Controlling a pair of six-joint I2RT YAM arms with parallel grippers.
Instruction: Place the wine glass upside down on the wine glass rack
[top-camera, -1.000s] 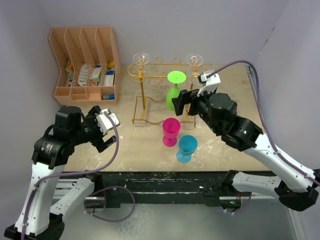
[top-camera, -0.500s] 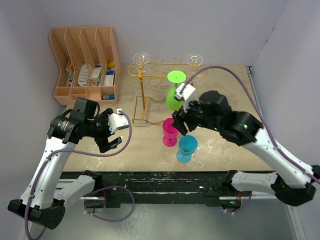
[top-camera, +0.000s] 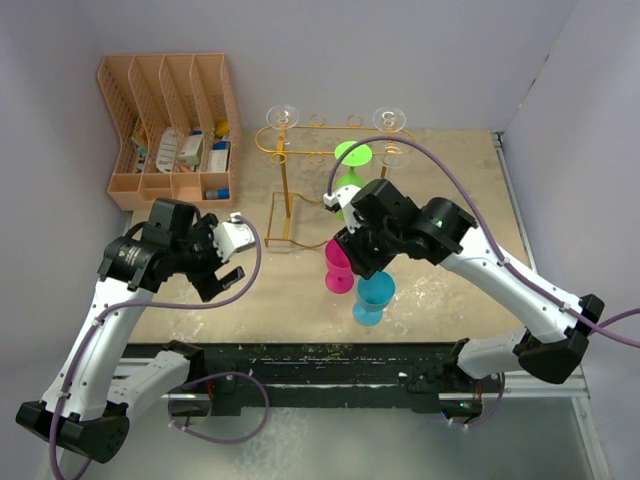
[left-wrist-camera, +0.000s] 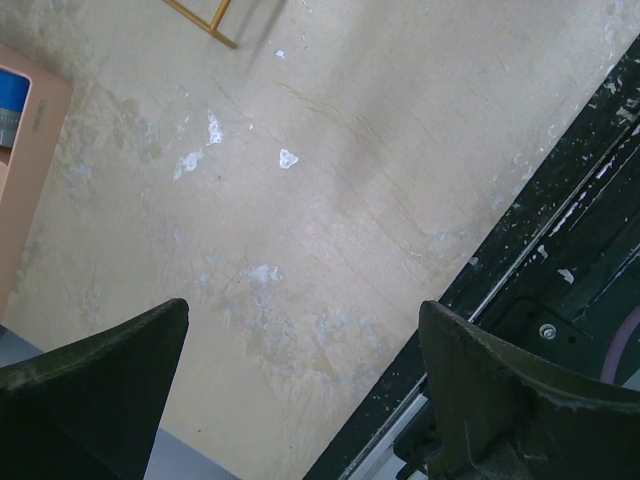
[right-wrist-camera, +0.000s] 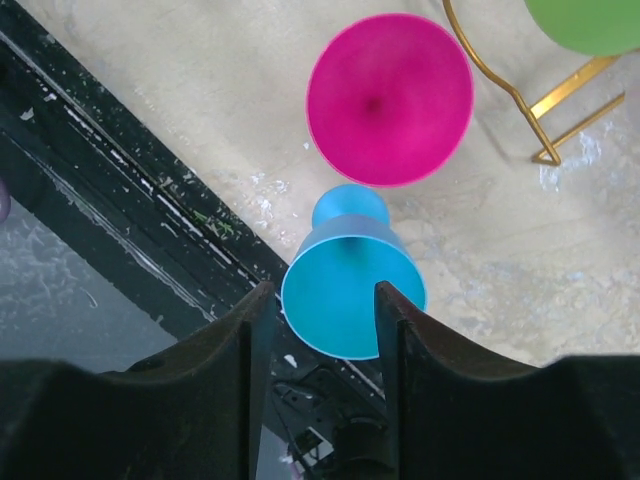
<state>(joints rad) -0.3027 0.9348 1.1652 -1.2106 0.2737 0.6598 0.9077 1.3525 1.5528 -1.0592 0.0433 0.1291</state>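
The gold wire wine glass rack (top-camera: 283, 190) stands at the back of the table, and a green wine glass (top-camera: 352, 153) hangs upside down on it. A pink wine glass (top-camera: 341, 262) and a blue wine glass (top-camera: 374, 296) stand upright in front of the rack. My right gripper (top-camera: 355, 262) hovers over these two. In the right wrist view the blue glass (right-wrist-camera: 350, 290) lies below and between the fingers of my right gripper (right-wrist-camera: 323, 292), which stands partly open and holds nothing. My left gripper (top-camera: 232, 258) is wide open over bare table (left-wrist-camera: 330, 200).
A peach file organiser (top-camera: 170, 130) with small items sits at the back left. Two clear glasses (top-camera: 281, 116) rest on the rack's top rail. The black front rail (right-wrist-camera: 120, 170) runs in front of the blue glass. Grey walls close in the sides.
My right gripper left the green glass on the rack, swung forward over the blue glass, and its jaws narrowed. The left arm lowered its gripper slightly.
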